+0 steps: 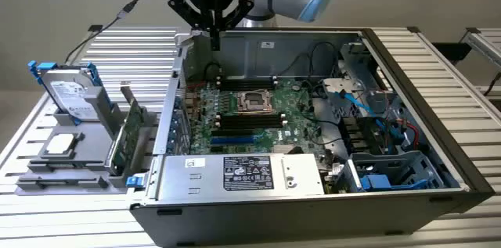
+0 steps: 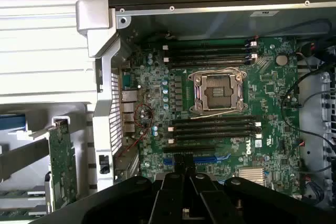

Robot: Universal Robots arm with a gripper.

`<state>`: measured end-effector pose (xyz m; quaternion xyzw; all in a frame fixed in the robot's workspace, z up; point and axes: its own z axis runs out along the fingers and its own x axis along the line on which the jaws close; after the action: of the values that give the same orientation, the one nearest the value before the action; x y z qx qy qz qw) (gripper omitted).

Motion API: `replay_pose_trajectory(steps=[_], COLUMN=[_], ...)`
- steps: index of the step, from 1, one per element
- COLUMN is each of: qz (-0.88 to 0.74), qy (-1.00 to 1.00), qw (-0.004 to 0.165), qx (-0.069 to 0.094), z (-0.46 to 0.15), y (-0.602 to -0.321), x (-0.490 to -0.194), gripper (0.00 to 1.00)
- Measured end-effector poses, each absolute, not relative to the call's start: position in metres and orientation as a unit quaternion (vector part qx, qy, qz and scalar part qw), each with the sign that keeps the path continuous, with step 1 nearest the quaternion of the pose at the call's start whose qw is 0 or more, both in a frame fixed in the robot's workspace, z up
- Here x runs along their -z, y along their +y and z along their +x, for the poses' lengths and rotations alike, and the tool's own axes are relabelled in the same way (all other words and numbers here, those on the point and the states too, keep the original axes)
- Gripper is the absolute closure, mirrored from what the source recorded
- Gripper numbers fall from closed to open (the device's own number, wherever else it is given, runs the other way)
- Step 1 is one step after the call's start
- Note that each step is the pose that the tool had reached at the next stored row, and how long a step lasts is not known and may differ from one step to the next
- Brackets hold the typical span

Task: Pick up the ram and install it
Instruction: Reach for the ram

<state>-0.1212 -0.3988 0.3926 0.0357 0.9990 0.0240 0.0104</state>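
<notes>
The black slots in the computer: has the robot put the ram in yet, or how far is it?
Done: nothing yet; the black slots look empty. In hand: nothing; the gripper is shut, bare, above the back edge of the case. Left: picking up and installing the ram. A green board stands in the rack beside the case; I cannot tell if that is it.

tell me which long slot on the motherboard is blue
The blue slot is the one nearest the silver power supply, just past the black memory slots. Every other long slot is black.
</notes>
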Motion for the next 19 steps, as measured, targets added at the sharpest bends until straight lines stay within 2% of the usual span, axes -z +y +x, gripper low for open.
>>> replay_pose_trajectory(steps=[11,19], qz=[0.036,0.036], qy=[0.999,0.999], qw=[0.01,0.003], qx=[-0.024,-0.023], z=[-0.124,-0.159], y=[-0.399,-0.399], x=[-0.393,-0.389], gripper=[0.89,0.89])
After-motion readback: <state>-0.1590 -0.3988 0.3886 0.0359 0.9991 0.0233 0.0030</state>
